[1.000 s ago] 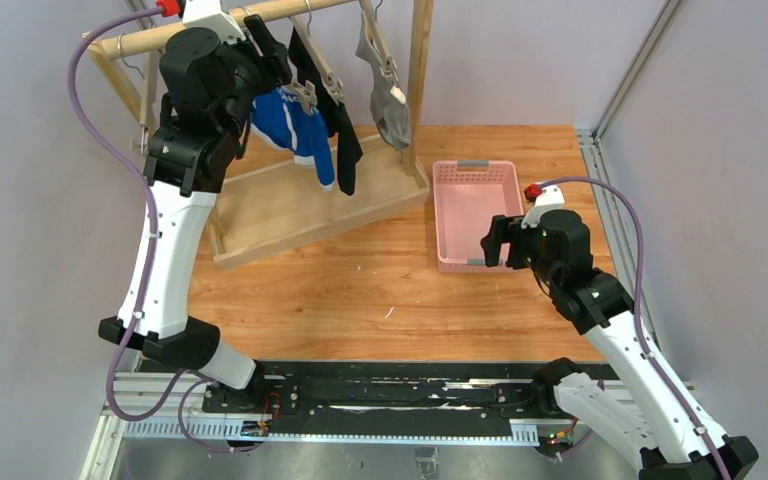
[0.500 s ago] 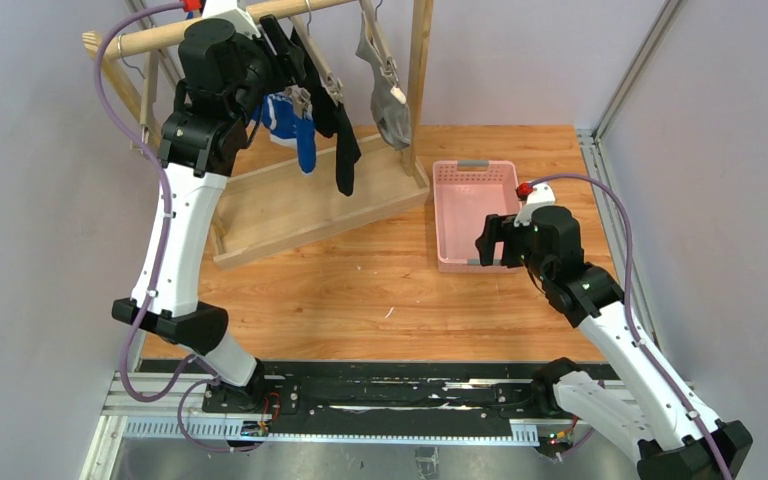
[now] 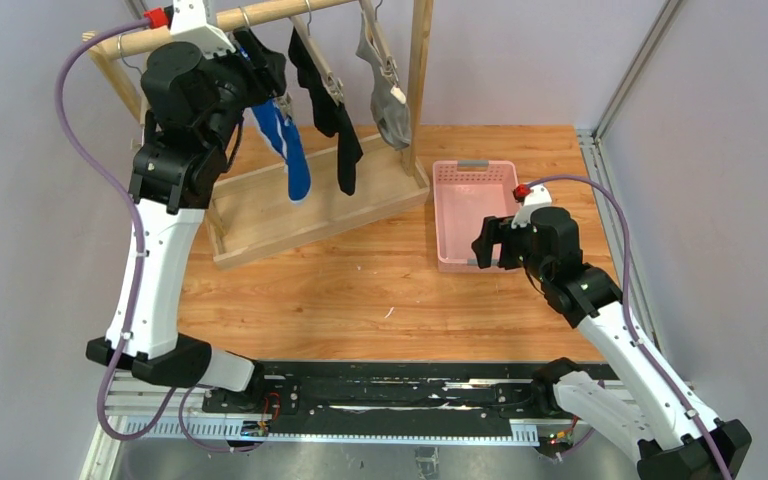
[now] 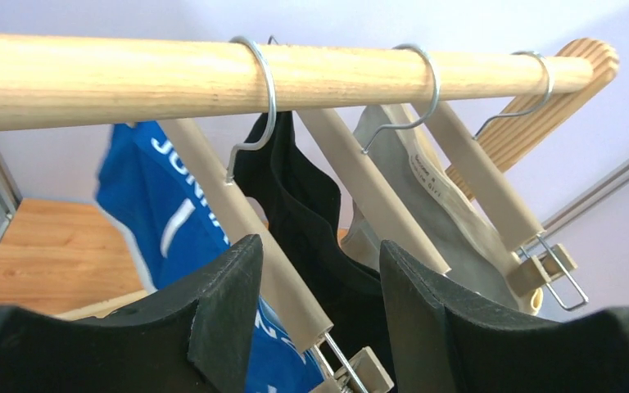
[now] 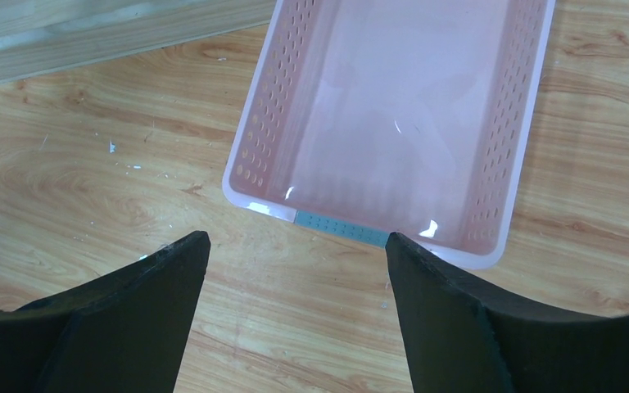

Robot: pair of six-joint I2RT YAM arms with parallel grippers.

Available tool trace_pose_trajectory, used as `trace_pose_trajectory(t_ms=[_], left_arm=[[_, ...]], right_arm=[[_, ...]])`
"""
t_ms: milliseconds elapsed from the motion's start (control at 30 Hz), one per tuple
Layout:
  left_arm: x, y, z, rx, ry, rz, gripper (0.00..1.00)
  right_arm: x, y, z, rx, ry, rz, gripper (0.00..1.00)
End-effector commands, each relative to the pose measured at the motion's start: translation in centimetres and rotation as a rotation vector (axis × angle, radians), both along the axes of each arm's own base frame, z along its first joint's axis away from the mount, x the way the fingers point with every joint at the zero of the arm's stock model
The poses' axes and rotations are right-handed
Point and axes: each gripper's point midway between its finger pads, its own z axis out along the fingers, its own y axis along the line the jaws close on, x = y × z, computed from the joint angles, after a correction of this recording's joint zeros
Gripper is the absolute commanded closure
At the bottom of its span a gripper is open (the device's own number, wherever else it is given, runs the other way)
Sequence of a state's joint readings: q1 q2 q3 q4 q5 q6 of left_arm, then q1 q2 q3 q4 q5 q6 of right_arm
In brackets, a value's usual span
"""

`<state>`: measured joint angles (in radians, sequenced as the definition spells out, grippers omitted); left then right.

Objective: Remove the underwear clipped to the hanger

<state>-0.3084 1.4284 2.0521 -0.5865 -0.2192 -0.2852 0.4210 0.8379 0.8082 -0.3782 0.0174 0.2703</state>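
Three pieces of underwear hang clipped to beige hangers on the wooden rod: blue with white lettering, black and grey. My left gripper is raised under the rod, open, its jaws straddling the blue garment's hanger arm without pinching it. That hanger's clip shows low between the fingers. My right gripper hovers open and empty over the table, just in front of the pink basket.
The pink perforated basket sits right of the rack and holds nothing. The wooden rack has an upright post and a base board. Grey walls and aluminium rails bound the table on both sides.
My left arm has pulled back to the left along the rod. The blue underwear went from spread out to hanging narrow. The right gripper drifted slightly left.
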Motion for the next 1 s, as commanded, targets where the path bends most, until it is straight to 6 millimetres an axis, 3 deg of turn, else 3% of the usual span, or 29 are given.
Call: trace_pose_trajectory(t_ms=[0, 200, 467, 700, 967], left_arm=[[-1.4, 1.0, 2.6, 0.007, -0.096, 0.018, 0.4], [-1.3, 2.4, 1.7, 0.034, -0.068, 0.089, 0.4], [1.1, 3.4, -0.7, 0.109, 0.004, 0.174, 0.39], [2.4, 3.8, -1.5, 0.164, 0.043, 0.197, 0.4], [2.5, 3.8, -2.1, 0.182, 0.063, 0.184, 0.55]], right_arm=[[-0.3, 0.9, 0.1, 0.028, -0.006, 0.033, 0.19], [-0.6, 1.0, 0.2, 0.035, -0.009, 0.04, 0.19], [-1.1, 0.4, 0.0, 0.025, -0.01, 0.025, 0.19], [-1.2, 0.2, -0.1, 0.016, -0.008, 0.018, 0.19], [-1.0, 0.1, -0.4, 0.007, -0.001, 0.016, 0.19]])
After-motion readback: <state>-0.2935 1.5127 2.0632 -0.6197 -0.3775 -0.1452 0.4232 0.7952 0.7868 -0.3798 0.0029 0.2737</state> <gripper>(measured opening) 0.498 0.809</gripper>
